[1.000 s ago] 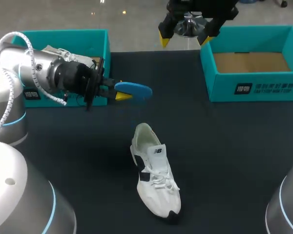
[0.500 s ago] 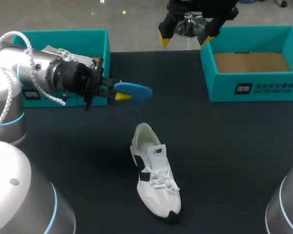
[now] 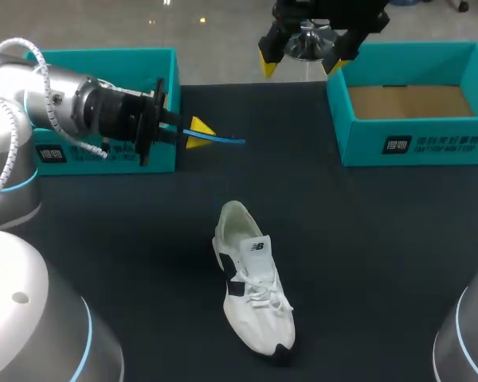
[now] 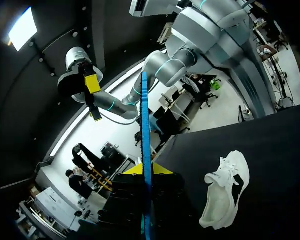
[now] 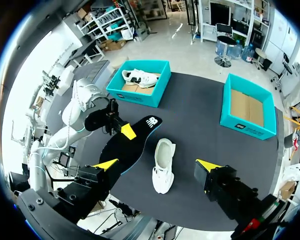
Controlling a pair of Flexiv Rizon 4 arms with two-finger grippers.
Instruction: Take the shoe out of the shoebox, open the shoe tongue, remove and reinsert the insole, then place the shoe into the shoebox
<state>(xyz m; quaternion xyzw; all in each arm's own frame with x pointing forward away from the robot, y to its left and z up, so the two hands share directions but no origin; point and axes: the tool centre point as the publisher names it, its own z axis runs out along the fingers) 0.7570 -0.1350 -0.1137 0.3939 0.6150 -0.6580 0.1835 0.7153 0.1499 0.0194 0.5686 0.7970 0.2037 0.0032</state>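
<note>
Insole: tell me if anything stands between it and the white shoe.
Nothing visible does. The insole, held in the left tool, hangs over bare table beyond the shoe; the right tool is off at the far edge.

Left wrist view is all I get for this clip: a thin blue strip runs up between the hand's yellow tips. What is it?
Observer: It is the insole, seen edge-on in your view. The right wrist view shows its broad dark face, gripped in the left hand.
Operator: I see no boxes at all. Are there any?
Observer: Yes, two teal ones at the table's far side. The right shoebox is empty, showing its bare cardboard floor.
Operator: And the other one?
Observer: The left shoebox holds a second white shoe.
</note>
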